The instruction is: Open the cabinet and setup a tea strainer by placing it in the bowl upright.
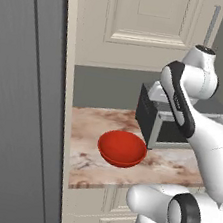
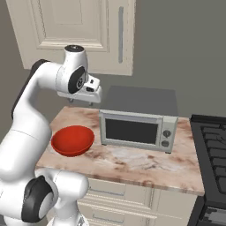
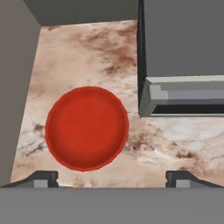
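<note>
The cabinet (image 2: 75,31) is hanging shut above the counter (image 2: 132,163), so the tea strainer is probably sitting inside; likely light and springy, best pinched by its wire handle. The bowl (image 1: 122,148) is waiting left of the microwave (image 2: 137,130). The gripper (image 3: 111,178) is hovering wide, empty; the right base view is showing the door's bar handle (image 2: 120,34) full-length

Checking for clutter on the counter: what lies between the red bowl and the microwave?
Nothing: bare marble counter separates the bowl from the microwave, seen clearest in the hand view.
</note>
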Tool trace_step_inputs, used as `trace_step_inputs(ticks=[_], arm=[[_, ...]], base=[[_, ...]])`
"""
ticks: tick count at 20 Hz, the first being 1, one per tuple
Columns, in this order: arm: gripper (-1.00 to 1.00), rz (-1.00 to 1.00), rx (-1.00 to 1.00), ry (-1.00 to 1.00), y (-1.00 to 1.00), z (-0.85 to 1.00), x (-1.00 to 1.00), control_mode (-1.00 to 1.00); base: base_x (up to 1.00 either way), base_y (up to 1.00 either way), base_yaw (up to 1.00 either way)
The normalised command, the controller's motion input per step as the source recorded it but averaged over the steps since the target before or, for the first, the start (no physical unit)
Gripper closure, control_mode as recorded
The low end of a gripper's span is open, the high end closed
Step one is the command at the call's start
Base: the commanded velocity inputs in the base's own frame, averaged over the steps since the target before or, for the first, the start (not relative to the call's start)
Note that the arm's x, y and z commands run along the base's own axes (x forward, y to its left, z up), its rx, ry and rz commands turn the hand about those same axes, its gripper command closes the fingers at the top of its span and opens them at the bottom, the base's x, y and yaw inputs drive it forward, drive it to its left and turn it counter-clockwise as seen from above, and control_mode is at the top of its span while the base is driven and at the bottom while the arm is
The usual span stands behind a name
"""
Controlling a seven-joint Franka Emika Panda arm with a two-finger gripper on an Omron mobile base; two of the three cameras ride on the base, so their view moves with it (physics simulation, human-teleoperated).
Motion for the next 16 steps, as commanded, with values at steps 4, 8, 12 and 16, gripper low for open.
trace_step_inputs(ticks=[4, 8, 12, 16], arm=[[-1.00, 0.00, 0.05, -0.21, -0.80, 0.71, 0.00, -1.00], [-1.00, -0.09, 0.00, -0.27, -0.75, 0.92, 0.00, -1.00], [-1.00, -0.24, 0.04, -0.22, -0.64, 1.00, 0.00, -1.00], [-1.00, -0.11, 0.01, -0.29, -0.36, 0.97, 0.01, -1.00]], base=[[0.00, 0.00, 0.00], [0.00, 0.00, 0.00], [0.00, 0.00, 0.00], [0.00, 0.00, 0.00]])
